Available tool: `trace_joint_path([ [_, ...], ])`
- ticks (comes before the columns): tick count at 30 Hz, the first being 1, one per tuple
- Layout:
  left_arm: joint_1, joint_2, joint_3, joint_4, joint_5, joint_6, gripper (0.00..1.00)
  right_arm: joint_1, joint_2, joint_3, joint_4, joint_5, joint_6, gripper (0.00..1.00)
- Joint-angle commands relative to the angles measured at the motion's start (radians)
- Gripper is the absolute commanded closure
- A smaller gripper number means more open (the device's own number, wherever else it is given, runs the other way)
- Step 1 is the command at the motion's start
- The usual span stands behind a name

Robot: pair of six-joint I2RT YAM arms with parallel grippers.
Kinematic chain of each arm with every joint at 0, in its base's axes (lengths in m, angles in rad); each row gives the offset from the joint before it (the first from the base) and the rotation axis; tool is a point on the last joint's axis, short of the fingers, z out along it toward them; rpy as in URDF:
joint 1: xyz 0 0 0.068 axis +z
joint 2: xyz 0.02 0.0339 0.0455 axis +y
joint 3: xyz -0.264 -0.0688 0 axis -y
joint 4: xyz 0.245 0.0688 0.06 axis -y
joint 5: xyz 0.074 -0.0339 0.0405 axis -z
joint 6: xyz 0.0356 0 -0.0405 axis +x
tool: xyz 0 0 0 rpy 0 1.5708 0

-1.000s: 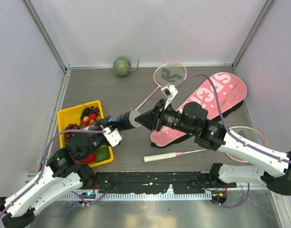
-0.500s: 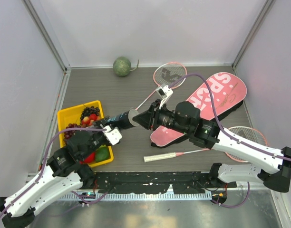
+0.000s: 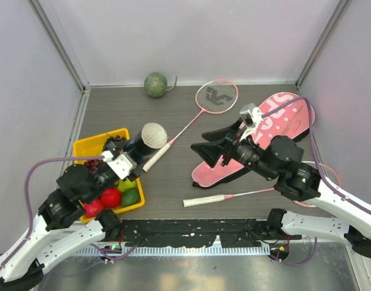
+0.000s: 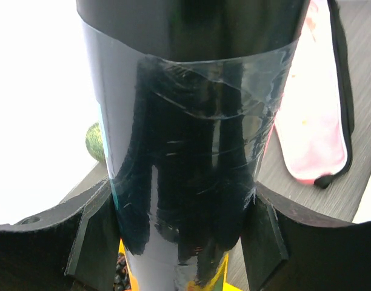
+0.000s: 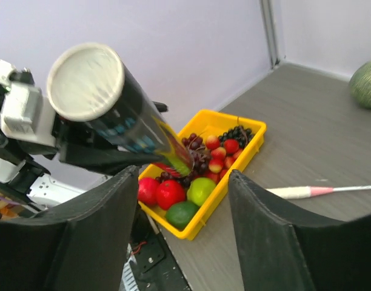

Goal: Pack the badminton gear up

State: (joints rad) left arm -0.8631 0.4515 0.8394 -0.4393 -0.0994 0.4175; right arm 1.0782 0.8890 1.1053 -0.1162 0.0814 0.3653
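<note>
Nearest, 1 pink-framed racket (image 3: pixel 203 200) lies flat, its white handle pointing left. The left gripper (image 3: pixel 130 156) is clamped around the long black tube (image 3: pixel 143 142) and holds it tilted above the yellow fruit tray (image 3: pixel 87 149), white-capped end upward. The right gripper (image 3: pixel 198 140) hangs over the pink SPORT bag (image 3: pixel 282 121), its jaws spread wide and empty. Farther back lie the 2nd racket (image 3: pixel 216 96) and a green melon (image 3: pixel 155 85).

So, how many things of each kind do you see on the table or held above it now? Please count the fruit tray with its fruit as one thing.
Rackets: 2
Tube: 1
Bag: 1
Melon: 1
Tray: 1
Total: 6
</note>
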Motion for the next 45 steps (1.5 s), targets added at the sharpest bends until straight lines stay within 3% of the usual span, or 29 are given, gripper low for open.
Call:
trace_joint_path([
  [1,-0.004,0.053,0.16,-0.036,-0.016,-0.114,1.0,0.003,-0.055,-0.024,0.021,0.044,-0.057,0.32],
  [7,-0.002,0.225,0.366,-0.189,-0.083,-0.187,1.0,0.003,-0.088,-0.129,0.033,0.023,-0.02,0.09],
  [11,0.035,0.38,0.464,-0.21,-0.163,-0.166,1.0,0.003,-0.116,-0.205,0.043,0.017,0.004,0.0],
  [16,0.143,0.594,0.573,-0.13,-0.128,-0.074,1.0,0.003,-0.179,-0.258,-0.008,0.049,0.004,0.04],
  [23,0.283,0.969,0.808,-0.101,-0.008,-0.014,1.0,0.005,-0.344,-0.243,-0.203,0.185,-0.026,0.05],
  [27,0.334,1.165,0.946,-0.101,-0.033,-0.022,1.0,0.003,-0.419,-0.248,-0.25,0.21,-0.031,0.05],
  [33,0.357,1.417,1.056,-0.044,-0.04,-0.007,1.0,0.005,-0.46,-0.248,-0.281,0.235,-0.061,0.05],
  [37,0.361,1.59,1.165,-0.078,-0.12,0.023,1.0,0.003,-0.463,-0.226,-0.313,0.199,-0.088,0.05],
  [45,0.368,1.759,1.273,-0.082,-0.143,-0.035,0.99,0.003,-0.467,-0.191,-0.336,0.195,-0.089,0.04],
])
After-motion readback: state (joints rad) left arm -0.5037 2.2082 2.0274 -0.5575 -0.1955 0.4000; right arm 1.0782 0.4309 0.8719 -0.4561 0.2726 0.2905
